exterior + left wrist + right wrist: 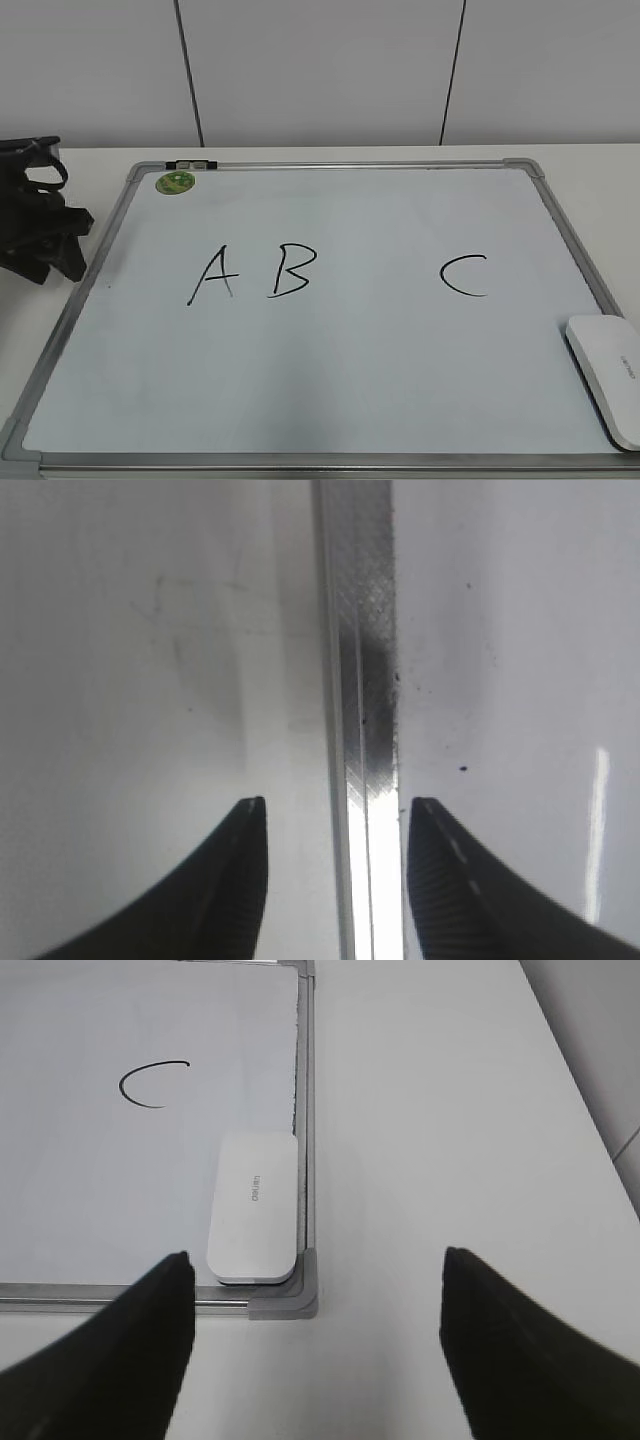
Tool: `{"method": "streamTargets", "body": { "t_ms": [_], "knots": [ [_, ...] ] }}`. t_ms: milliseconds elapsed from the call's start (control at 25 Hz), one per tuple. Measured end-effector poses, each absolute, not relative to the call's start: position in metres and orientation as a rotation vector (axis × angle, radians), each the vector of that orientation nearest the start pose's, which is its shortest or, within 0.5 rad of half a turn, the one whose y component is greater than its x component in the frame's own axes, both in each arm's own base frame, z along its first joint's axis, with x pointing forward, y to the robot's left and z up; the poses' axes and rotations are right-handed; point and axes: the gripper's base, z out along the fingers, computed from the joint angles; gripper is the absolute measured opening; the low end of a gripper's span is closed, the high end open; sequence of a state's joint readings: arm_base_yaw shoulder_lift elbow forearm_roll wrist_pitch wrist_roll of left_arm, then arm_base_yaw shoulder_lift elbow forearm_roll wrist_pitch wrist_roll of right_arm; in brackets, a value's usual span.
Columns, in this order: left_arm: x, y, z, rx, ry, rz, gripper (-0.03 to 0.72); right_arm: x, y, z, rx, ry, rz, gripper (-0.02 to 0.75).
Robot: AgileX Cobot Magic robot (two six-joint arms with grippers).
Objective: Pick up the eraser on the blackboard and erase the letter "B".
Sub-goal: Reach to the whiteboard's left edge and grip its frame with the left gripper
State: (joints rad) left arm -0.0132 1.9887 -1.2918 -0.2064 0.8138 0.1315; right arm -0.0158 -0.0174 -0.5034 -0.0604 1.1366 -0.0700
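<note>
The blackboard (330,370) is a white board in a grey frame, lying flat on the table. The letter "B" (292,270) is drawn left of centre, between "A" (214,275) and "C" (464,275). The white eraser (607,365) lies flat at the board's front right corner and also shows in the right wrist view (255,1210). My right gripper (315,1253) is open and empty, just off that corner, short of the eraser. My left gripper (335,805) is open and empty, straddling the board's left frame rail (362,630). Its arm (40,225) shows at the far left.
A small round green magnet (175,182) sits at the board's back left corner. The grey plastic corner piece (290,1300) lies right by the eraser. White table (450,1140) extends to the right of the board. A white wall stands behind.
</note>
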Motion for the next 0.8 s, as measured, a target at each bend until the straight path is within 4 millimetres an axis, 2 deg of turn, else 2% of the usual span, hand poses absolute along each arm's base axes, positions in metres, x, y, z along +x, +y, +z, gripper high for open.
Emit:
{"method": "streamTargets", "body": {
  "t_ms": [80, 200, 800],
  "knots": [
    [0.383, -0.019, 0.147, 0.017, 2.992, -0.233, 0.3, -0.011, -0.005, 0.272, -0.05, 2.1, -0.125, 0.587],
    [0.385, -0.019, 0.143, 0.016, 2.998, -0.233, 0.279, -0.011, -0.005, 0.272, -0.05, 2.1, -0.125, 0.587],
    [0.387, -0.021, 0.127, -0.007, 3.034, -0.262, 0.249, -0.011, -0.005, 0.272, -0.05, 2.1, -0.125, 0.587]
  ]
}}
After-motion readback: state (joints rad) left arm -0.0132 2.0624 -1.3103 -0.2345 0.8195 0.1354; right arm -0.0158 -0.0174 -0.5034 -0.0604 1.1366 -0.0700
